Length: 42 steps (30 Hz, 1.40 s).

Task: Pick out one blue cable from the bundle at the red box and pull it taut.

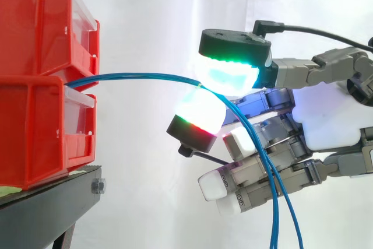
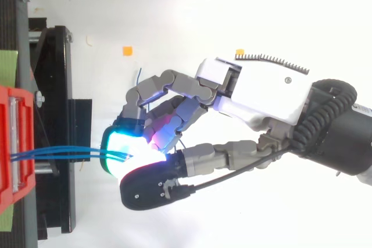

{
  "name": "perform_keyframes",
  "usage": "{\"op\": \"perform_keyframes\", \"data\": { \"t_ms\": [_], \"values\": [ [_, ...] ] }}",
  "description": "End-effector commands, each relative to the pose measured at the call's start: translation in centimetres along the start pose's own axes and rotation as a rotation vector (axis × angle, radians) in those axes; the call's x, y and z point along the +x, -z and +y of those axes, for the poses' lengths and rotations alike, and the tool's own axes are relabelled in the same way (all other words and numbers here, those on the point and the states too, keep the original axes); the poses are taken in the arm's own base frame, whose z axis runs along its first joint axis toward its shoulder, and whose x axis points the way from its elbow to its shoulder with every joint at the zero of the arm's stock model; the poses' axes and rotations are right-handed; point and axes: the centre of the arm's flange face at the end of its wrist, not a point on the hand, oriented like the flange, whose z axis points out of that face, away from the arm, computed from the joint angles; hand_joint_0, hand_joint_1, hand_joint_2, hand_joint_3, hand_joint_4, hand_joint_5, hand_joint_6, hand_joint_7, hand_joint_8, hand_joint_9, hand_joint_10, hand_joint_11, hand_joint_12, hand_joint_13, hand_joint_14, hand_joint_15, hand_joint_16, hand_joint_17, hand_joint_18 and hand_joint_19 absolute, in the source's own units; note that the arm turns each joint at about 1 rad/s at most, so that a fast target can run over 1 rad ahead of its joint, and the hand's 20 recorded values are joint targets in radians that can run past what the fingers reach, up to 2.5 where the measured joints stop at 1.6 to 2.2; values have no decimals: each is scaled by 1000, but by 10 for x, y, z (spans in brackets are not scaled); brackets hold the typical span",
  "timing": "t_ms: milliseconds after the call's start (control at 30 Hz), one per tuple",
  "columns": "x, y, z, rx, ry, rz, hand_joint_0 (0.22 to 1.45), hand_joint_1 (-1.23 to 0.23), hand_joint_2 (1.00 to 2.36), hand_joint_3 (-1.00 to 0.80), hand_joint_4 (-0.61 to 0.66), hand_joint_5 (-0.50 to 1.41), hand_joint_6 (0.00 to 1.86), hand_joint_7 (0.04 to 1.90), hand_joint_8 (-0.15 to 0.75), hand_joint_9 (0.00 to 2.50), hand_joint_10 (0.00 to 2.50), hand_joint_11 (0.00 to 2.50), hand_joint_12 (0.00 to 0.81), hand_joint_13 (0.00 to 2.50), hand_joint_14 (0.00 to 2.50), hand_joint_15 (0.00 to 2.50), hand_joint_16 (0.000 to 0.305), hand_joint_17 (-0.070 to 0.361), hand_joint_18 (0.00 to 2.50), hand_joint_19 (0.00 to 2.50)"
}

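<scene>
Two glowing pads (image 1: 228,76) of the hand (image 1: 326,121) are closed on the blue cables (image 1: 140,76), one pad above and one below. Its other fingers lie loosely curled beneath and hold nothing. The pinch hangs in the air, well apart from the black stand (image 1: 46,208), off the edge that faces the arm.

From the pads the cables run in a shallow arch back to the slot between the upper red bin (image 1: 35,21) and the lower red bin (image 1: 29,132), which are stacked at that same edge of the stand.

We judge the cables light, thin, limp and smooth-jacketed. They will bend wherever they are not held and could slide through a soft grip. The hold therefore belongs on the free span clear of the bins, pressed firmly between the pad faces. The arch tells us the span is not yet taut.

The side view gives us the sag and the loose tails falling past the palm. The top view shows the blue cables (image 2: 58,153) as several strands lying side by side from the bin into the pads, so we cannot say one alone has been singled out.
</scene>
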Motion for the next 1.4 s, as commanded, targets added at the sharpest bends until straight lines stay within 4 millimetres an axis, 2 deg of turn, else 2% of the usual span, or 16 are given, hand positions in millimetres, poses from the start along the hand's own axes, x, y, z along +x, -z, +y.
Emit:
{"op": "perform_keyframes", "data": {
  "t_ms": [0, 167, 333, 467, 533, 733, 767, 933, 1033, 1367],
  "values": [
    [0, 0, 0, 0, 0, 0, 713, -861, 1012, -326, -28, -141, 933, 1070, 297, 1105, 17, 666, 177, 841, 12, 374, 17, 38, 439, 462],
    [0, 0, 0, 0, 0, 0, 762, -852, 1000, -500, -91, -149, 946, 1044, 291, 1111, 17, 668, 179, 850, 11, 369, 18, 41, 468, 441],
    [0, 0, 0, 0, 0, 0, 720, -852, 1000, -500, -84, -151, 947, 1014, 279, 1113, 19, 681, 182, 856, 11, 369, 18, 41, 474, 443],
    [0, 0, -1, 2, 1, 0, 670, -844, 1000, -500, -10, -148, 941, 998, 277, 1117, 20, 668, 181, 857, 12, 372, 18, 42, 474, 452],
    [0, 0, 0, 2, 1, 0, 614, -814, 1000, -500, 60, -143, 935, 963, 277, 1125, 19, 666, 181, 858, 12, 375, 19, 42, 471, 462],
    [0, 0, 0, 2, 1, 0, 534, -688, 1000, -500, 96, -138, 921, 911, 291, 1130, 18, 660, 191, 857, 11, 369, 21, 46, 451, 473],
    [0, 0, 0, 2, 1, 0, 523, -631, 1000, -500, 100, -137, 914, 916, 295, 1132, 18, 663, 192, 857, 11, 374, 21, 47, 442, 478],
    [0, 0, 0, 2, 1, 0, 572, -523, 1000, -500, 76, -132, 894, 962, 291, 1142, 20, 658, 178, 843, 12, 382, 18, 41, 413, 501],
    [0, 0, -1, 3, 2, 0, 596, -544, 1000, -500, 49, -125, 894, 983, 285, 1140, 17, 660, 173, 837, 13, 380, 17, 38, 397, 500],
    [0, 0, 1, 1, 1, -1, 605, -706, 1013, -306, 26, -109, 906, 1026, 285, 1143, 21, 668, 171, 827, 12, 387, 17, 37, 389, 495]
  ]
}}
